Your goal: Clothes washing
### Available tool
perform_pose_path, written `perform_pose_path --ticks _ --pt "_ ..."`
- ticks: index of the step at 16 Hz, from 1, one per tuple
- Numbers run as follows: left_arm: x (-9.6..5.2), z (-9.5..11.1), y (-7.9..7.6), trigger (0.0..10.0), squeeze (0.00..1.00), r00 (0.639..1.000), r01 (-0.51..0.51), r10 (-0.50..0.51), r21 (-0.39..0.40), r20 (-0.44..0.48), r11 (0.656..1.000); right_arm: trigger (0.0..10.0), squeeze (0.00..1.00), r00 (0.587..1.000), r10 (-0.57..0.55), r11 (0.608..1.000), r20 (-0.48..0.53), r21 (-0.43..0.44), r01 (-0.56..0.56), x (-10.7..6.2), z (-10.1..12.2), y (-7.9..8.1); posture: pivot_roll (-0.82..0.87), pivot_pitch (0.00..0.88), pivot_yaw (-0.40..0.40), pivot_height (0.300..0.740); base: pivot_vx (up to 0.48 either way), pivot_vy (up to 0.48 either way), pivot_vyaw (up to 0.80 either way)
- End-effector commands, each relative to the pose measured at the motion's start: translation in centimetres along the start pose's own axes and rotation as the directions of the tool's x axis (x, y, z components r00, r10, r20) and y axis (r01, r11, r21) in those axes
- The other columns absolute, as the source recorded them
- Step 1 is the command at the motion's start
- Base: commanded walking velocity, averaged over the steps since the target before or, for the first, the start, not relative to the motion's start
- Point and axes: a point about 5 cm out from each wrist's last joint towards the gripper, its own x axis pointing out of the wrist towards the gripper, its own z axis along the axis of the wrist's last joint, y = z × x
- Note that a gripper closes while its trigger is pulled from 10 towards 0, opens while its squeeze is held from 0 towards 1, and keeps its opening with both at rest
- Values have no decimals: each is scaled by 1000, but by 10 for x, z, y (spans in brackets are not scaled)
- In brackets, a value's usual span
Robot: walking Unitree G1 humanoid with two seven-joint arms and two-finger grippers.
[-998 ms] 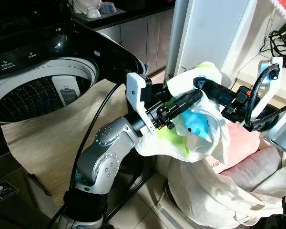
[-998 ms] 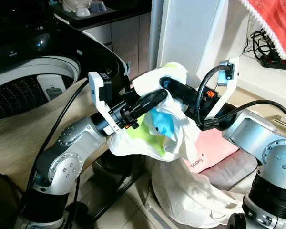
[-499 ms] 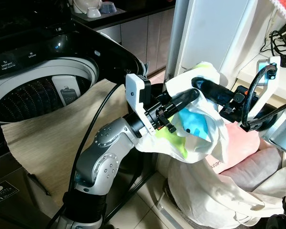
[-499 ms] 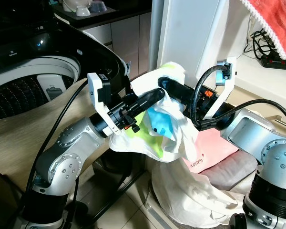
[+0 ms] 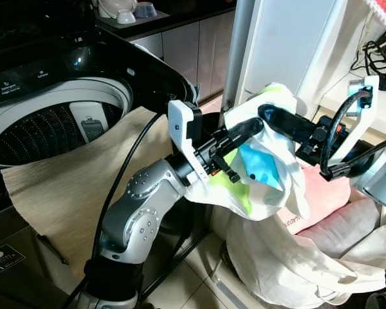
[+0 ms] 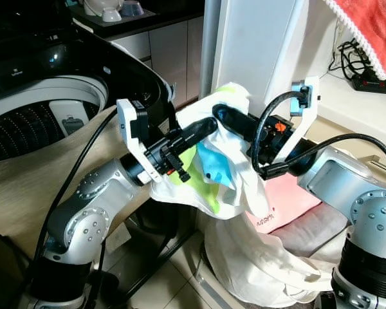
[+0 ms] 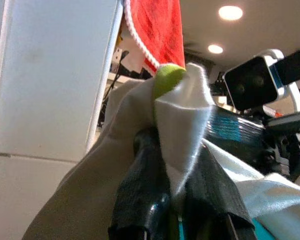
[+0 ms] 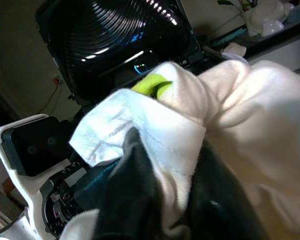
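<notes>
Both my grippers, left (image 5: 244,132) and right (image 5: 270,114), pinch the white green-and-blue printed shirt (image 5: 264,167) | lifted slightly since a second ago | seemingly clearing pile, black top-load washer drum (image 5: 48,129) next

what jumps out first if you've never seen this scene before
Both grippers, the left gripper and the right gripper, meet in mid-air, each pinching the same white garment with its green and blue print, which hangs down to a pile of laundry below. To the robot's left the washing machine stands open, its dark drum showing.
</notes>
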Motion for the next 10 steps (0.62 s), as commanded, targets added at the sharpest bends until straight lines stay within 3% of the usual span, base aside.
perform_pose_path --ticks 1,2,3,4,6,7,8,9,10 --pt "4 21 7 0 0 997 -25 22 37 79 999 10000 1000 999 41 999 -11 -7 -41 4 0 5 -164 0 3 740 0 0 0" --pt "4 28 11 0 0 995 -45 40 53 93 998 10000 1000 999 31 999 -9 -20 -31 4 1 5 -164 0 3 740 0 0 0" --pt "3 47 24 0 0 984 -110 96 96 147 989 10000 1000 1000 8 999 -12 -35 -8 4 1 4 -162 0 1 740 0 0 0" --pt "1 68 36 0 0 970 -165 135 141 202 976 10000 0 1000 5 999 -14 -48 -5 5 2 4 -162 0 2 740 0 0 0" --pt "-6 105 58 0 0 933 -283 209 239 292 929 10000 0 1000 19 998 -20 -67 -21 5 1 6 -159 0 3 740 0 0 0" --pt "-14 138 76 0 0 884 -422 302 330 357 845 10000 0 999 32 996 -29 -86 -34 5 0 9 -157 0 6 740 0 0 0" --pt "-20 155 86 0 0 847 -508 363 392 388 767 10000 0 999 35 995 -34 -96 -38 6 -1 11 -157 0 6 740 0 0 0" --pt "-39 186 112 0 0 725 -682 552 546 412 487 10000 0 998 33 991 -45 -126 -39 9 -3 14 -152 0 11 740 0 0 0" --pt "-48 195 121 0 0 666 -719 613 583 424 378 10000 0 998 32 990 -47 -136 -38 11 -4 15 -151 0 11 740 0 0 0"
